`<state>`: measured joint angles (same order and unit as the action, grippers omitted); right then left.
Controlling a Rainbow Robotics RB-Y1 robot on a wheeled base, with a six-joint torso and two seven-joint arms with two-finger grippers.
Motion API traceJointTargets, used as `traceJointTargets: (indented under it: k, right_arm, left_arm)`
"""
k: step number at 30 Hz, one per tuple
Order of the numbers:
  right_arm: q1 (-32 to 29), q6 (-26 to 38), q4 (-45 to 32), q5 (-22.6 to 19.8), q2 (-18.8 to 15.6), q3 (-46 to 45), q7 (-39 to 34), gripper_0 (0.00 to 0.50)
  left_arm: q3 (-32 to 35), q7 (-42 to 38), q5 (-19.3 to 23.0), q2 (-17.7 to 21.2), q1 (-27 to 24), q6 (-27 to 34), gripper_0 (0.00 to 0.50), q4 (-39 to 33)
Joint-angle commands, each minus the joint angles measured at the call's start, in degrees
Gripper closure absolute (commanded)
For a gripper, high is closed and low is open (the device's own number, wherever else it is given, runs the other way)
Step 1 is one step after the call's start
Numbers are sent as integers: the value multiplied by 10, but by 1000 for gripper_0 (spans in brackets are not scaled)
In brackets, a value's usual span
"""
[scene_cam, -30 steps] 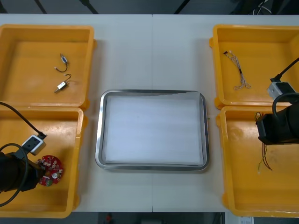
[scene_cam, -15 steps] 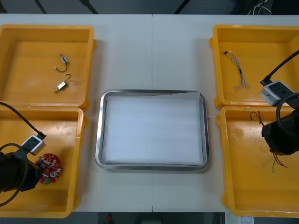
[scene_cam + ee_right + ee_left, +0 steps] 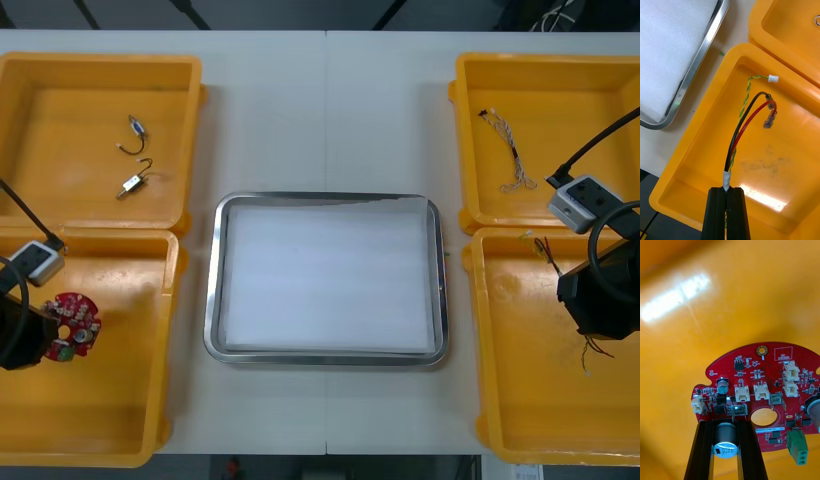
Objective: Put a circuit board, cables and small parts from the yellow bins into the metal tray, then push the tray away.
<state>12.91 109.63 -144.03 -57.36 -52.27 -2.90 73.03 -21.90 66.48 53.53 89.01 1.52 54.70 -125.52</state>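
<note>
Tray [image 3: 212, 300] rim shiny, gap of table [image 3: 325, 120] each side. Left of tray, left gripper [image 3: 725, 425] pinches round red circuit board [image 3: 752, 367] (by its metal can [image 3: 725, 440]) above yellow bin [image 3: 110, 410]; right of it, right gripper [image 3: 728, 191] clamps thin cables [image 3: 743, 127].

The front camera hangs above the table [image 3: 330, 110], looking steeply down on the metal tray [image 3: 212, 290] at centre frame and the yellow bins [image 3: 195, 130] at both sides. The right wrist camera looks closely along the right gripper [image 3: 727, 191] and its cable [image 3: 740, 129], sharing the lower-right bin [image 3: 692, 150] and a tray corner. The left wrist camera, nearer still, faces the circuit board [image 3: 752, 363] in the left gripper [image 3: 725, 423], over the lower-left bin [image 3: 130, 400]
</note>
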Motion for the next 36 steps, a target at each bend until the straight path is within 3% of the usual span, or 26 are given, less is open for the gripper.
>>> traceJointTargets:
  k: [1,11,14,17,21,26,36]
  right_arm:
    - [14,4,-17,-1,-20,-16,9,500]
    - [14,4,-17,-1,-20,-16,9,500]
    - [14,4,-17,-1,-20,-16,9,500]
    - [14,4,-17,-1,-20,-16,9,500]
    - [14,4,-17,-1,-20,-16,9,500]
    - [14,4,-17,-1,-20,-16,9,500]
    - [14,4,-17,-1,-20,-16,9,500]
  left_arm:
    - [90,27,57,14,-7,67,500,-29]
    - [242,14,156,-38,-8,205,500,-48]
    - [262,1,185,-60,-30,241,500,-49]
    - [255,-70,202,-87,-77,283,500,-60]
    - [208,-174,186,-117,-146,321,500,-86]
    - [135,-231,163,-147,-221,337,500,-87]
    - [-74,-434,86,-241,-416,403,500,-79]
